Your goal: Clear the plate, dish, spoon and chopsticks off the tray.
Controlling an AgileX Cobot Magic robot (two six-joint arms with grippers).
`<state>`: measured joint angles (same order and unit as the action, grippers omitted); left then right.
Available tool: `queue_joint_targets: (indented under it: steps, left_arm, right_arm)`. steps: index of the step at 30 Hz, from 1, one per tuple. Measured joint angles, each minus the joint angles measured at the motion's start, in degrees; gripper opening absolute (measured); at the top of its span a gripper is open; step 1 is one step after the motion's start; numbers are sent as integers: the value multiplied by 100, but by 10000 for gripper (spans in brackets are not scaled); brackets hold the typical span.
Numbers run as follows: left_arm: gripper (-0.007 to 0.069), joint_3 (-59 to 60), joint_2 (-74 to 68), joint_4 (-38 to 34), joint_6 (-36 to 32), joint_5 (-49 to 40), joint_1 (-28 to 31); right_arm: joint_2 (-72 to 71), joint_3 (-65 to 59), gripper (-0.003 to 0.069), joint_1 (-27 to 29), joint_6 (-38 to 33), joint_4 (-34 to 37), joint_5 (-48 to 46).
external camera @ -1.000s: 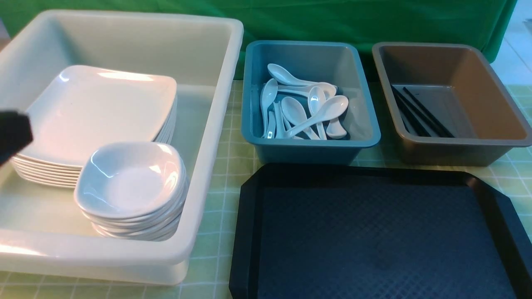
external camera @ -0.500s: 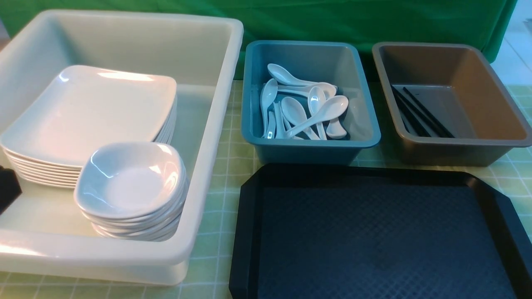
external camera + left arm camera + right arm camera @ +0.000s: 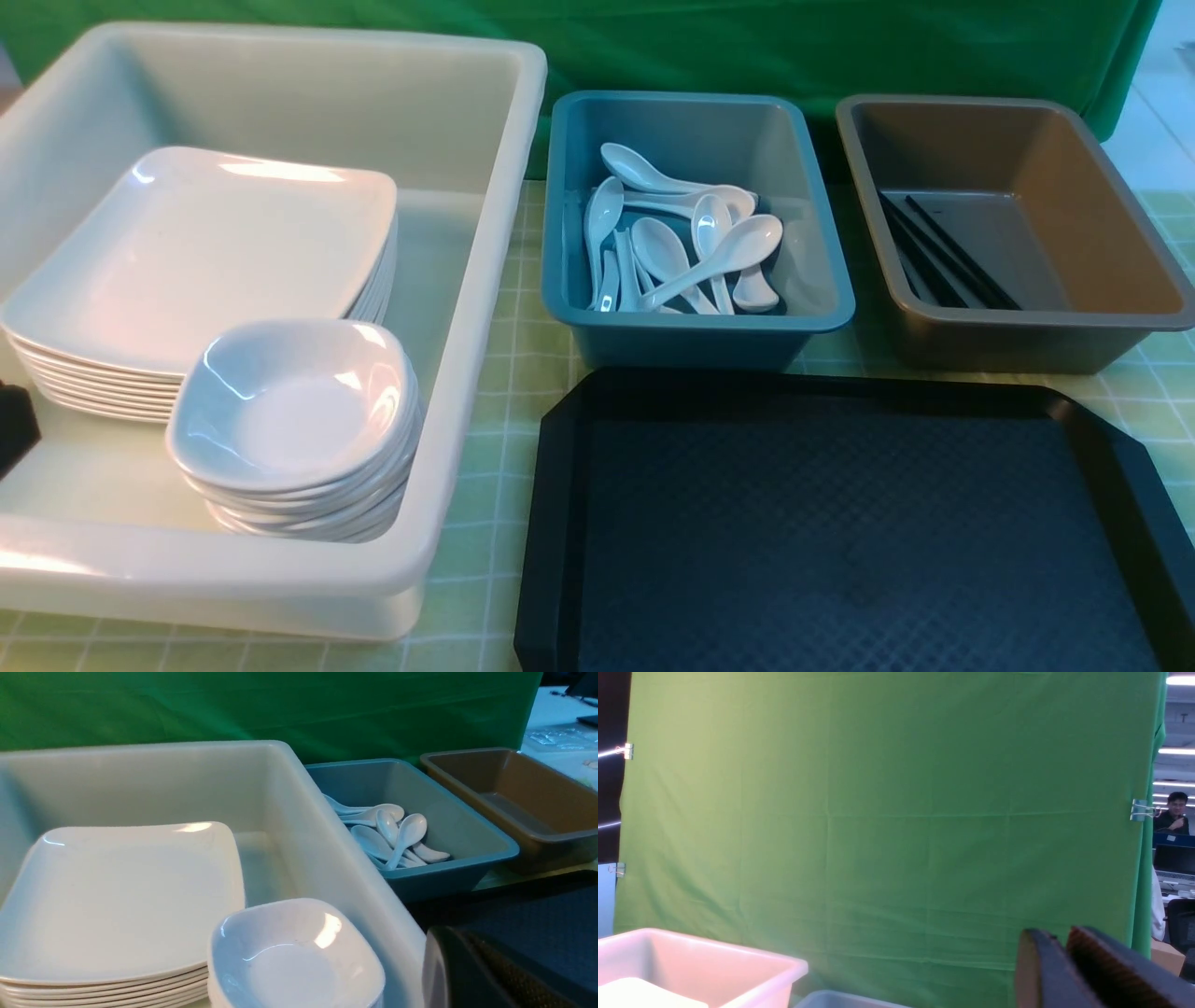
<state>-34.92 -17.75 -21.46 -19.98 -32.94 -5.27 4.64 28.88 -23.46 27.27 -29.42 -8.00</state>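
Tray [image 3: 560,523] floor bare to rim; L jaws unclear, R jaws pressed together.

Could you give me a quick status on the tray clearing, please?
Tray bare. Plates stacked in white tub, spoons in teal tub, chopsticks in brown tub. Both grippers barely visible, holding nothing seen.

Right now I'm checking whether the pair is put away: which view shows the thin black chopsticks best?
The front view: the thin black chopsticks lie in plain sight on the brown rectangular tub's floor. The left wrist view shows the tub, but no chopsticks can be made out. The right wrist view shows neither.
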Motion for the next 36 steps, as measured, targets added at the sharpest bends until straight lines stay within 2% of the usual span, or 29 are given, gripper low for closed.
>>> queue_joint_targets:
  steps: [4,8,9,13,19,24,36]
  left_arm:
    - [-13,330,221,535,96,446,6]
    - [-13,1054,705,1142,497,1278,134]
    - [-13,1558,941,1313,640,1789,294]
    - [-13,2626,1390,1484,786,2445,744]
    - [-13,3496,1741,1722,912,2507,832]
    - [-13,3531,1765,1828,1129,2078,832]
    - [-13,3531,1765,1840,1233,2059,836]
  right_arm:
    - [-5,0,85,0,0,0,0]
    - [-5,0,93,0,0,0,0]
    - [-5,0,100,0,0,0,0]
    - [-5,0,112,0,0,0,0]
    - [-5,0,123,0,0,0,0]
    - [-6,0,132,0,0,0,0]
    - [-6,0,157,0,0,0,0]
